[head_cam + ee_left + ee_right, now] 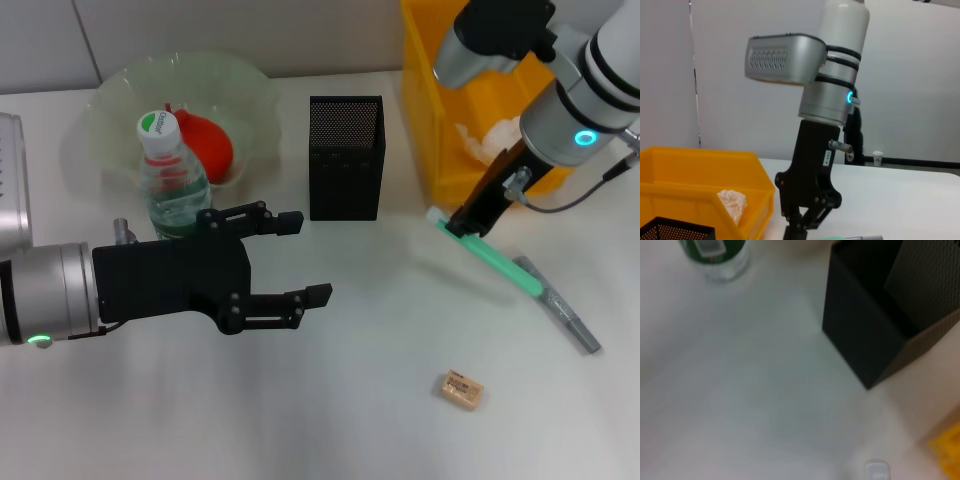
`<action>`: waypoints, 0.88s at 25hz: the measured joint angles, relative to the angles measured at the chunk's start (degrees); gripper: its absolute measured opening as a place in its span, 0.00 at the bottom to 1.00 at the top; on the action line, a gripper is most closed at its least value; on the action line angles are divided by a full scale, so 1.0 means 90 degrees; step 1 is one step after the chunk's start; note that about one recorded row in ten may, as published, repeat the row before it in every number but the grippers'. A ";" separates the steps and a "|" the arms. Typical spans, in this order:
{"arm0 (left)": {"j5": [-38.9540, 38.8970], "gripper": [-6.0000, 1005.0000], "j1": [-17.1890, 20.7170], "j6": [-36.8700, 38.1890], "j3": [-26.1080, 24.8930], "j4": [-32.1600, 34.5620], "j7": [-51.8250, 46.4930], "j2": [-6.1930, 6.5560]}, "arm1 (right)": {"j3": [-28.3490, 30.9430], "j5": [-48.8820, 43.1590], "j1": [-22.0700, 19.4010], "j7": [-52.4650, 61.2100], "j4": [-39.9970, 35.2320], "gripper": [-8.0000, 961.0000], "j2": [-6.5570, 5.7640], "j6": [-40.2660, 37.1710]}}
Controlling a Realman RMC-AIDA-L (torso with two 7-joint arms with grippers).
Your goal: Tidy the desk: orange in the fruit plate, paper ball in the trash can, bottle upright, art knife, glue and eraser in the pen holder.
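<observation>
There is one of each item on or above the white surface. One bottle (172,180) stands upright with its white cap on, beside the one fruit plate (110,100). One orange (208,146) lies in that plate. One black mesh pen holder (346,157) stands near the middle, and no item is visible inside it. One yellow trash can (440,120) stands to its right, with one paper ball (733,201) inside.

Two small items lie on the surface: one grey art knife (560,305), and one eraser (461,389) well apart, nearer the front edge.

The left gripper (300,258) hovers in front of the bottle. Its fingers (262,220) are spread wide and hold nothing.

The right gripper (462,225) holds the green glue stick near its white-capped end, lifted off the surface, just beside the trash can. Its fingers appear drawn close together at that end; they pinch the stick.
</observation>
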 joint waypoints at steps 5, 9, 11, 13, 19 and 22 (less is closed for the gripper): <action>0.0000 0.82 0.0015 -0.0013 0.0000 0.0000 0.0000 0.0000 | 0.0090 0.0090 -0.0008 0.0000 -0.0196 0.04 0.0000 0.0038; 0.0000 0.82 0.0025 -0.0021 0.0000 0.0000 0.0009 0.0001 | 0.0242 0.0176 -0.0008 0.0000 -0.0388 0.04 0.0001 0.0045; 0.0000 0.82 0.0026 -0.0021 0.0000 0.0000 0.0015 0.0000 | 0.0298 0.0210 -0.0009 -0.0001 -0.0510 0.04 0.0000 0.0066; 0.0000 0.82 0.0028 -0.0021 0.0000 0.0000 0.0032 0.0001 | 0.0371 0.0246 -0.0029 -0.0011 -0.0627 0.04 -0.0001 0.0095; 0.0000 0.82 0.0035 -0.0020 0.0000 -0.0002 0.0076 0.0001 | 0.0640 0.0484 -0.0085 -0.0080 -0.0999 0.04 -0.0024 0.0234; 0.0000 0.82 0.0011 -0.0018 0.0000 -0.0011 0.0078 0.0001 | 0.0690 0.0582 -0.0101 -0.0083 -0.1277 0.04 -0.0028 0.0341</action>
